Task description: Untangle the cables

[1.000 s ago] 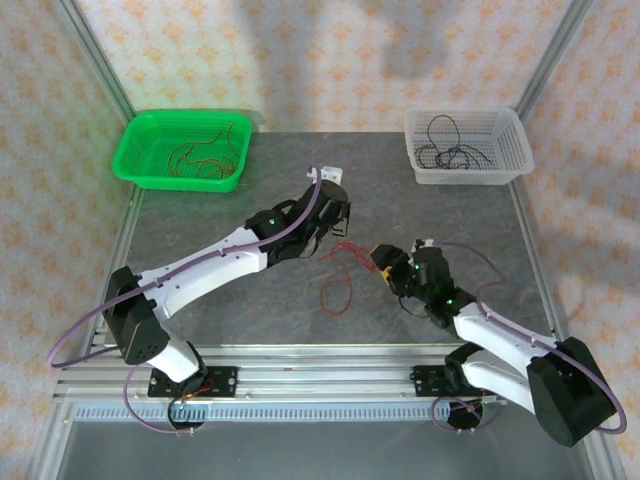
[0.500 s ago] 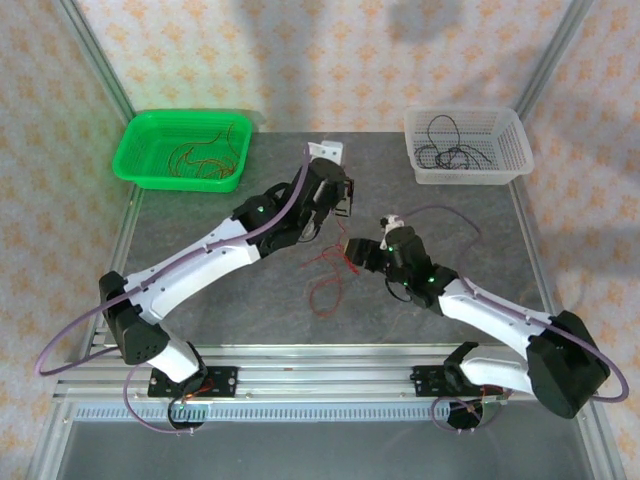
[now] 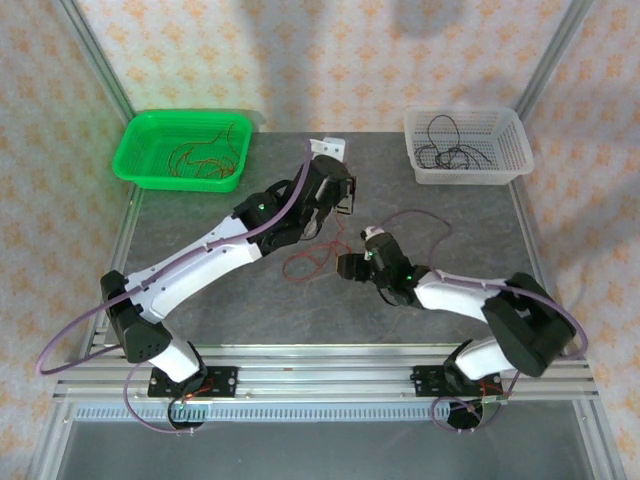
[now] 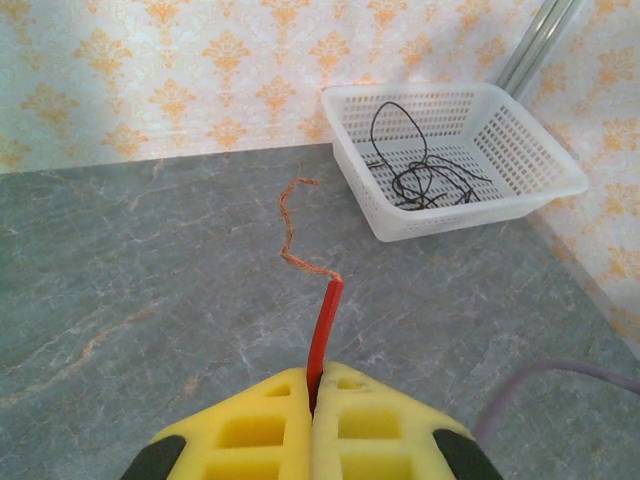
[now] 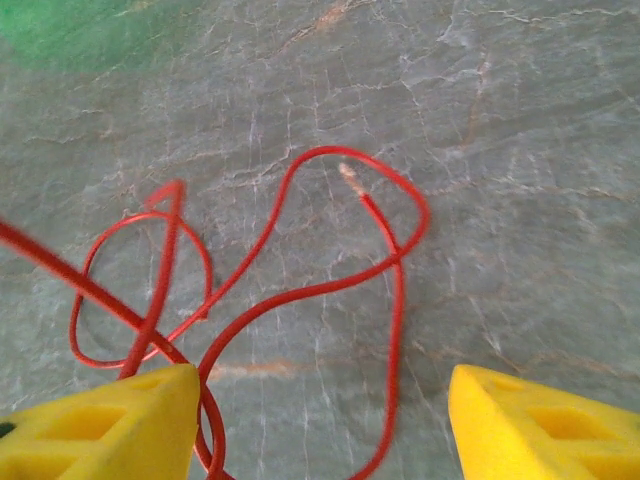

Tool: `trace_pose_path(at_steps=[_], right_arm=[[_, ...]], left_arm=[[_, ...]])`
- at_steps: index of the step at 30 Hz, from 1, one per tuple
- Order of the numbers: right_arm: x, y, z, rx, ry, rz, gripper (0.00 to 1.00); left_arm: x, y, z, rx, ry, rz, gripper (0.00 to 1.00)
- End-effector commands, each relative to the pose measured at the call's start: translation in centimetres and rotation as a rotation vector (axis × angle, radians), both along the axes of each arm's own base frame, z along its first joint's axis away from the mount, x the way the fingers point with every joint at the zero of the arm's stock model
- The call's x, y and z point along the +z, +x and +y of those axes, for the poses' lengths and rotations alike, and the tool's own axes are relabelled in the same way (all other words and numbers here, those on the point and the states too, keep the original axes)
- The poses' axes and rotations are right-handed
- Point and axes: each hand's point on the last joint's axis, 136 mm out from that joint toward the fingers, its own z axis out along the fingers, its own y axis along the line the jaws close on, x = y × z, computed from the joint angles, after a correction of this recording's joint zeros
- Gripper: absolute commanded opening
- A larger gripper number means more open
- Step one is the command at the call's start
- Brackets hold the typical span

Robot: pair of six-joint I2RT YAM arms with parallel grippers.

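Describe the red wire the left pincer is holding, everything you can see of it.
The red wire is thin, with smooth red plastic insulation. A short, nearly straight stretch pokes out past the shut left pincer, clamped between its yellow foam pads. The tip is stripped: bare, kinked copper strands wander onward over the grey table; whether they touch it I cannot tell. The rest of the wire hangs below the pincer and runs into the red loops on the table.
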Motion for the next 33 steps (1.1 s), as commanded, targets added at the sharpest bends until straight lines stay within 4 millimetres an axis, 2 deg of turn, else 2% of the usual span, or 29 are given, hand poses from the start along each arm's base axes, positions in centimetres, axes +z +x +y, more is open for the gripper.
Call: trace_pose_path(at_steps=[1,7,13,17,22,27,30,33], right_arm=[[1.8,3.1,0.8,-0.091,0.029,-0.076,0.63],[-0.4,4.1,-0.4,-0.241,0.034,-0.024,0.54],[-2.9,3.8,-1.3,-0.330,0.027,0.055,0.53],[-4.2,3.3,-2.3,-0.372,0.025,0.096,0.54],[-4.5,3.0,-3.6,-0.417,0.037,0.115,0.54],[-4.8,2.8,-5.0,-0.460,0.040,0.128,0.52],[-5.0,2.9,-6.0,-0.491,0.012,0.133,0.46],[-5.2,2.8,-7.9,-0.539,-0.052,0.133,0.40]], left_arm=[[2.5,-0.9,0.0,-0.010,-0.030,-0.027,0.00],[4.3,-1.8,0.4,-0.015,-0.048,-0.056,0.00],[7.0,-2.5,1.7,-0.009,-0.065,-0.102,0.00],[9.5,-3.1,2.8,-0.003,-0.081,-0.149,0.00],[12.6,-3.8,3.9,-0.005,-0.105,-0.206,0.00],[14.7,-4.5,4.6,-0.022,-0.134,-0.245,0.00],[15.8,-4.9,5.1,-0.022,-0.144,-0.270,0.00],[17.1,-5.2,5.9,-0.012,-0.142,-0.291,0.00]])
